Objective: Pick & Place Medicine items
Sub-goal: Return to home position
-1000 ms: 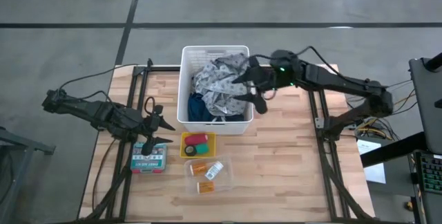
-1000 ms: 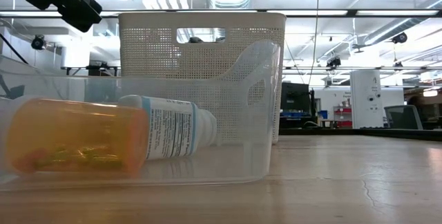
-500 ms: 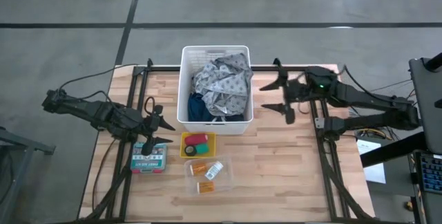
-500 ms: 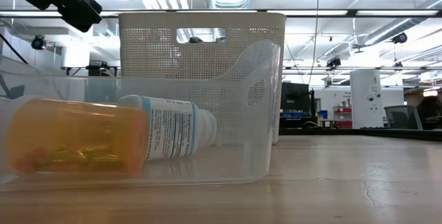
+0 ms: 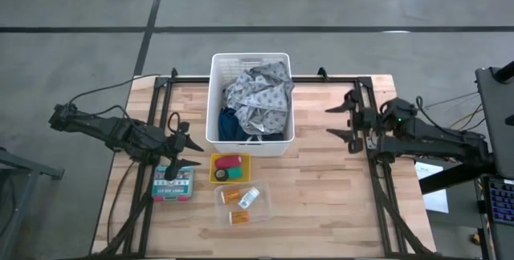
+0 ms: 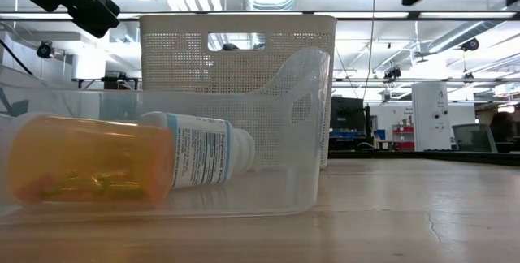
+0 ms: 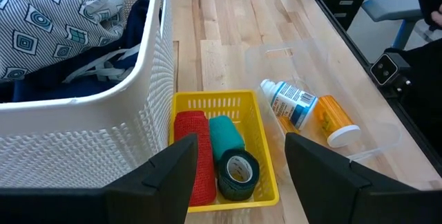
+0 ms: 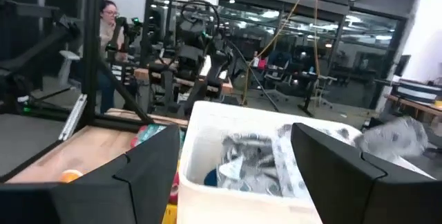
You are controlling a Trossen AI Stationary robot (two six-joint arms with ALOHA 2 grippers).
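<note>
A yellow tray (image 7: 257, 148) in front of the white basket holds a red roll (image 7: 194, 156), a teal roll (image 7: 225, 133) and a black roll (image 7: 238, 174). Beside it, a clear tray (image 5: 261, 204) holds a white labelled bottle (image 7: 291, 104) and an orange pill bottle (image 7: 335, 119), both lying on their sides; a second orange bottle (image 5: 238, 217) lies in the tray's near part. My left gripper (image 5: 191, 153) hovers open left of the yellow tray. My right gripper (image 5: 329, 122) stands open in the air near the table's right edge, right of the basket.
The white basket (image 5: 215, 91) at the table's far middle holds a grey patterned cloth (image 5: 257, 95) and a blue cloth (image 5: 231, 125). A teal and white box (image 5: 173, 183) lies under my left gripper. Bare wood lies between the basket and the right edge.
My right gripper has drawn back from over the basket toward the table's right edge, sinking as it went and tipping up to about level. Its fingers stay apart with nothing between them. The cloths and the medicine items lie as before.
</note>
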